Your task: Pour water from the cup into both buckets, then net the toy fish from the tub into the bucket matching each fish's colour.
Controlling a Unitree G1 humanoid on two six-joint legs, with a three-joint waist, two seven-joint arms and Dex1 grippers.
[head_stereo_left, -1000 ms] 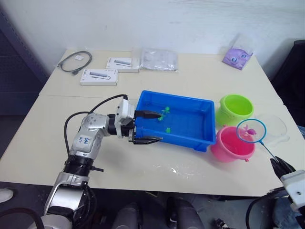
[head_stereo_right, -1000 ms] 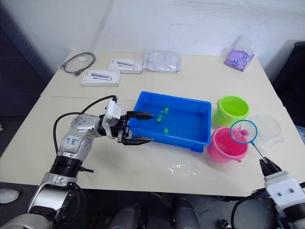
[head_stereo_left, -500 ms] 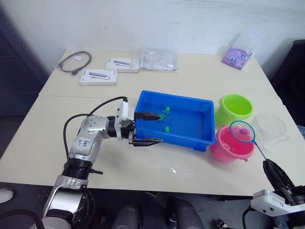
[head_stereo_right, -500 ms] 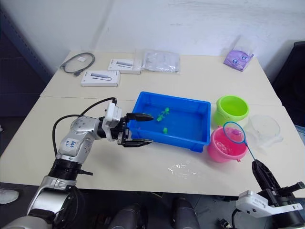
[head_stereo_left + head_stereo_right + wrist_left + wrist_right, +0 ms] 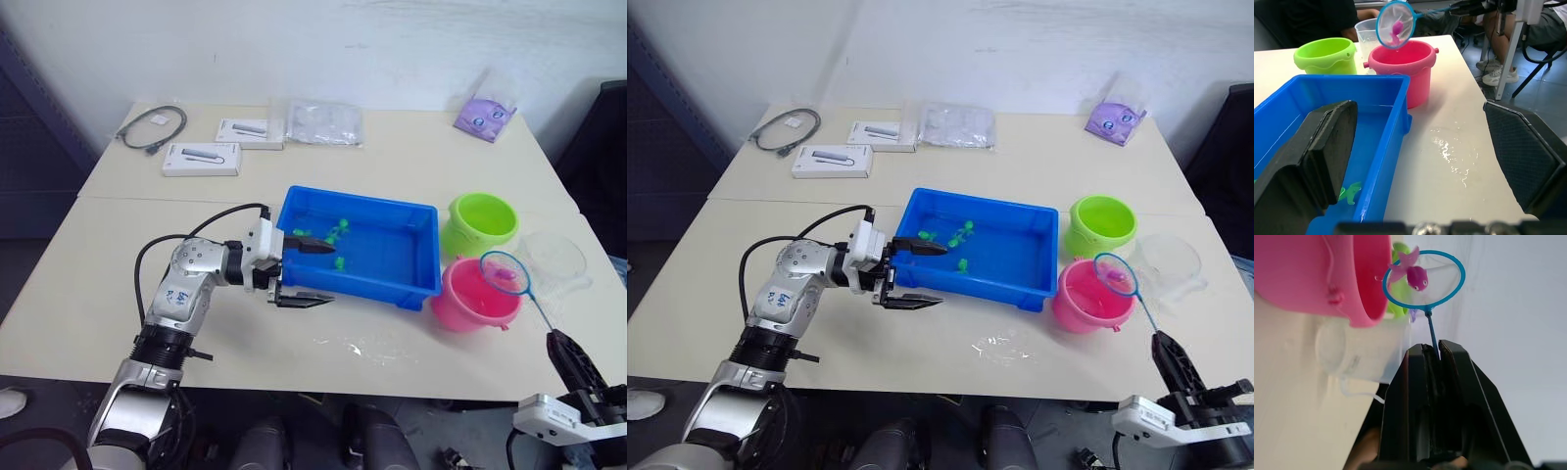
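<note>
A lab or office test space; pale tables (image 5: 147,245), boxed electronics (image 5: 201,159), a coiled cable (image 5: 152,125).

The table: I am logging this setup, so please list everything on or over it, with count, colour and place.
Tub: one, blue, table centre.
Green fish: a few, in the tub.
Green bucket: one, lime, right of the tub.
Pink bucket: one, in front of the green one.
Net: one, light-blue hoop, over the pink bucket.
Pink fish: one, in the net.
Cup: one, clear, right of the buckets.
Boxes: two, white, far left.
Cable: one, grey, far left corner.
Clear bag: one, far middle.
Purple pouch: one, far right.
Spilled water: near edge.
Left pincer: open, straddling the tub's near wall.
Right pincer: shut on the net handle.
</note>
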